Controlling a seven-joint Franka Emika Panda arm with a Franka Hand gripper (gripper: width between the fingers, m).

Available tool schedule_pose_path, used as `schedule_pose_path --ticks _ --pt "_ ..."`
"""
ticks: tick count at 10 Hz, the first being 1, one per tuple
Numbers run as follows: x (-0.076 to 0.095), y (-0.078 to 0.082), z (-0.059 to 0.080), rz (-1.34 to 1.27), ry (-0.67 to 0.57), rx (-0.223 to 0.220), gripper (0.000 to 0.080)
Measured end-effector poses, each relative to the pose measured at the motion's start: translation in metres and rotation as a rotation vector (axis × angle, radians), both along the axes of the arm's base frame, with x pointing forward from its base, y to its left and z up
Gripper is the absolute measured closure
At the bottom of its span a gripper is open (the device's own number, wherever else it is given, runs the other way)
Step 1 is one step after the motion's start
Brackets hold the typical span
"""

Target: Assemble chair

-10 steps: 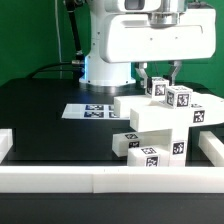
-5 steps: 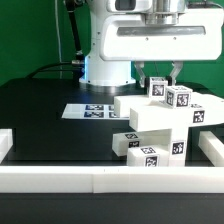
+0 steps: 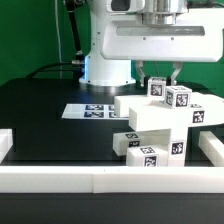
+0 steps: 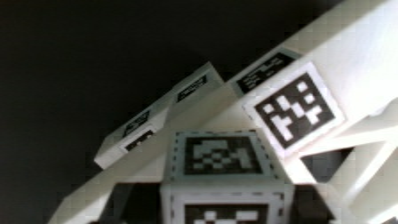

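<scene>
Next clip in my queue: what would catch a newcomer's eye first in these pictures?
First, the pile of white chair parts with black-and-white tags, stacked toward the exterior view's right on the black table. Directly above it the end effector hangs off the bulky white arm, its fingers reaching down at the topmost tagged block. Behind, the marker board lies flat, and the wrist view is filled with tags up close.

The arm is showing glossy white shells with rounded edges, catching soft light along the broad boxy link that is filling the top of the exterior view. Its round base is glowing faintly blue where it is meeting the black desk. A metallic grey cylindrical section is sitting above the wrist. The tool is showing two slim silver-grey fingers. Dark cables are hanging behind the base.
</scene>
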State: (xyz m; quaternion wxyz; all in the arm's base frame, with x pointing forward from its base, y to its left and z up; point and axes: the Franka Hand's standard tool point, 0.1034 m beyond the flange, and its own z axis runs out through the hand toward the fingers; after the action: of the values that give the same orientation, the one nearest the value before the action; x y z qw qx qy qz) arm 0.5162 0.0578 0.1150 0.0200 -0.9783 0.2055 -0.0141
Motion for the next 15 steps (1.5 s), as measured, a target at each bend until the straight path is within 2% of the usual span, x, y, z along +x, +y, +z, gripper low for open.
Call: schedule_pose_path --ticks 1,4,5,6,7,10,15 --pt "0.0 0.0002 0.0 -0.072 0.002 0.003 0.0511" --pt "0.0 0.0001 0.0 -0.067 0.002 0.002 0.051" --pt "0.0 0.0001 0.0 -0.041 0.001 0.001 0.0296" --pt "-0.0001 0.0009 0.0 -0.031 0.001 0.0 0.0296" --pt "-0.0003 0.0026 -0.0001 0.029 0.0 -0.005 0.0181" --pt "-0.0004 0.0048 0.0 0.28 -0.009 -0.015 0.0151" --pt "-0.0004 0.0045 -0.0002 0.606 -0.017 -0.032 0.0151"
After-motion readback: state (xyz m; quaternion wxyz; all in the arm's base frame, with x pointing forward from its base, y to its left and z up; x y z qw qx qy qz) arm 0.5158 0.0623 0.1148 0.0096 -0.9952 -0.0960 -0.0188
